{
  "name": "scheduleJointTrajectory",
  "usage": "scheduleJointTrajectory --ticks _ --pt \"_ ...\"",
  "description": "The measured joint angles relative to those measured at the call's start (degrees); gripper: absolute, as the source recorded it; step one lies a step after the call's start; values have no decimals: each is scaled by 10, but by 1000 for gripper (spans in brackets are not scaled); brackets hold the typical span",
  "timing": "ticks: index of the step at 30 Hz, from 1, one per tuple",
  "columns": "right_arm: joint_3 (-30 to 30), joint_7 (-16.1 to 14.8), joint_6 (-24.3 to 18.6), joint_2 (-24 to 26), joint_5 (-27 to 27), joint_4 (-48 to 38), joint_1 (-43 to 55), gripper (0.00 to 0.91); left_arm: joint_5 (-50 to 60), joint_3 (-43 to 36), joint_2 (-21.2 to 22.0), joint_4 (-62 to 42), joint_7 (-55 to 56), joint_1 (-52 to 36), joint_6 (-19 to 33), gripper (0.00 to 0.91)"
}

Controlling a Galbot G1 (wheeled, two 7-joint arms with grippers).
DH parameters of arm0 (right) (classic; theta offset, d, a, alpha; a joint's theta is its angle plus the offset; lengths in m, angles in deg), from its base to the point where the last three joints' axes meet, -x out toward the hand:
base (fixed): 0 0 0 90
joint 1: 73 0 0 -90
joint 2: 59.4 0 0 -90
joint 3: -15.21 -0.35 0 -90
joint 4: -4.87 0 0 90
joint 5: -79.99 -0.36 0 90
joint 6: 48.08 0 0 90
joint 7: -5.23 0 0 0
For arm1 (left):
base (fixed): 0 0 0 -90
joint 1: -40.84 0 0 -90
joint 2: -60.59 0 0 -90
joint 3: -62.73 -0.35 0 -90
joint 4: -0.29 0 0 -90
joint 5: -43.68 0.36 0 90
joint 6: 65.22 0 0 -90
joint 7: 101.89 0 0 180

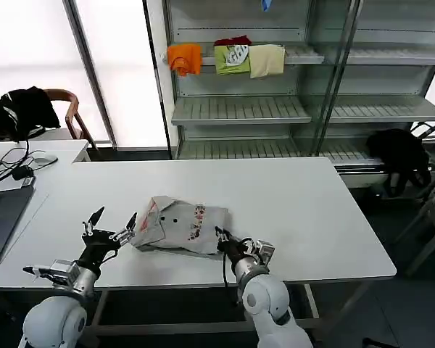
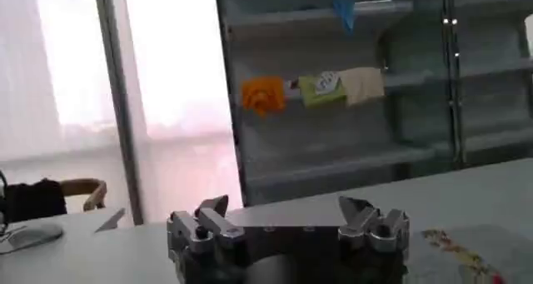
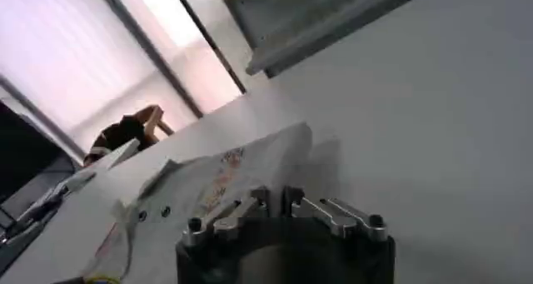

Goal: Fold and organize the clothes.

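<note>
Left pincer [image 1: 110,220], spread open, and right pincer [image 1: 222,236], fingers drawn together on the cloth's edge, flank the grey shirt [image 1: 178,225] bundled near the tabletop's [image 1: 312,210] front edge, its long axis running between them, each just beside one end.

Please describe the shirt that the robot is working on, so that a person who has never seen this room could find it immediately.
Look at the white table in front of the shelves. Near its front edge, between the left gripper and the right gripper, lies a folded light grey shirt. Unlike the orange, green and cream garments on the shelf, it has a multicoloured print and dark buttons.
</note>
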Motion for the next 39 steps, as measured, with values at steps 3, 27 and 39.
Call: scheduleJointTrajectory --ticks 3,27,39 --pt "-4 4 5 0 3 0 9 0 4 1 5 -1 1 6 -2 907" --pt "-38 -38 25 0 106 6 30 907 -10 39 23 5 10 27 -7 907" --pt "-141 -87 19 64 181 85 -46 907 -86 66 0 -4 0 20 0 907"
